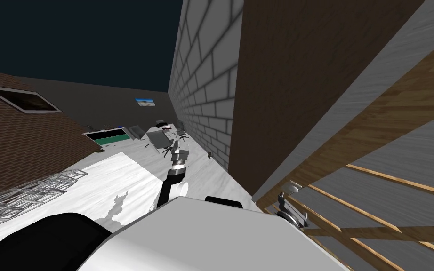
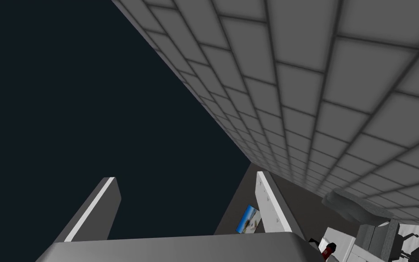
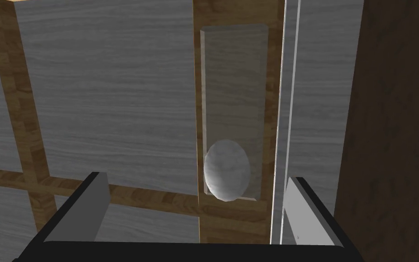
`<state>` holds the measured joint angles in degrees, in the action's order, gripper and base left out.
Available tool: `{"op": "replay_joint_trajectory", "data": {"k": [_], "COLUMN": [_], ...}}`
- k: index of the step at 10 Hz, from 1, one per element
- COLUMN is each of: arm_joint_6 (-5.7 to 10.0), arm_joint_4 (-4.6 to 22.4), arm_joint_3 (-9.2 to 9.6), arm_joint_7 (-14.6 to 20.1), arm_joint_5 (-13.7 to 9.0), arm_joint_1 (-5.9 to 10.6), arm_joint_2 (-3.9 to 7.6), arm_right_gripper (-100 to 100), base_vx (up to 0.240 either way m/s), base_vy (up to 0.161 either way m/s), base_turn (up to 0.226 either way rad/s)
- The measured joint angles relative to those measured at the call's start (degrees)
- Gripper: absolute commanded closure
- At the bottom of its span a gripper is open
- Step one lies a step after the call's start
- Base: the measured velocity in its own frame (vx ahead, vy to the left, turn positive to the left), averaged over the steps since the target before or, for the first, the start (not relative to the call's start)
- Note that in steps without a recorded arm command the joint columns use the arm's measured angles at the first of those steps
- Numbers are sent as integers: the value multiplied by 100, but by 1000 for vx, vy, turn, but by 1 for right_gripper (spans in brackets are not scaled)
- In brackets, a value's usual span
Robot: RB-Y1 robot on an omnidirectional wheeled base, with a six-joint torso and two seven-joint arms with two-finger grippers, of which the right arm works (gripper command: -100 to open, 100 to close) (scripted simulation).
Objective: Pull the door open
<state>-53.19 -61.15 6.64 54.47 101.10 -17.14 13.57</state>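
Right claw [image 3: 197,179] is wide, blades spread, holding nothing. The round grey knob [image 3: 226,170] sits just ahead between the blades, offset toward the jamb-side blade rather than centred; no contact that I can see. The knob is at the claw-side end of a pale backplate [image 3: 233,82], mounted on the wooden stile of the door [image 3: 113,91], which has grey panels and wood rails. Just past the knob is the door's free edge, with the dark brown jamb [image 3: 399,136] beside it. There's only a thin pale strip between them, so I read the door as shut or very nearly. Head view agrees: claw close up to the knob at the door face. Left claw [image 1: 181,153] is out ahead, well apart from the door, blades wide, idle. Progress: approach and line-up look done; grasp not yet made, pull not begun. Left to do: close in, clamp the knob, haul back.
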Motion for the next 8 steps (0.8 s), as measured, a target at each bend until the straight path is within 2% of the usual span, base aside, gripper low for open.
{"op": "replay_joint_trajectory", "data": {"k": [4,6,8], "arm_joint_6": [-321,-469,-612], "arm_joint_4": [234,339,442], "arm_joint_3": [42,63,77], "arm_joint_7": [200,298,382], "arm_joint_5": [436,642,842], "arm_joint_1": [99,144,204], "arm_joint_2": [-10,-13,-20], "arm_right_gripper": [-100,-100,-100], "base_vx": [-146,-145,-161], "base_vy": [-88,-35,28], "base_turn": [203,186,201]}}
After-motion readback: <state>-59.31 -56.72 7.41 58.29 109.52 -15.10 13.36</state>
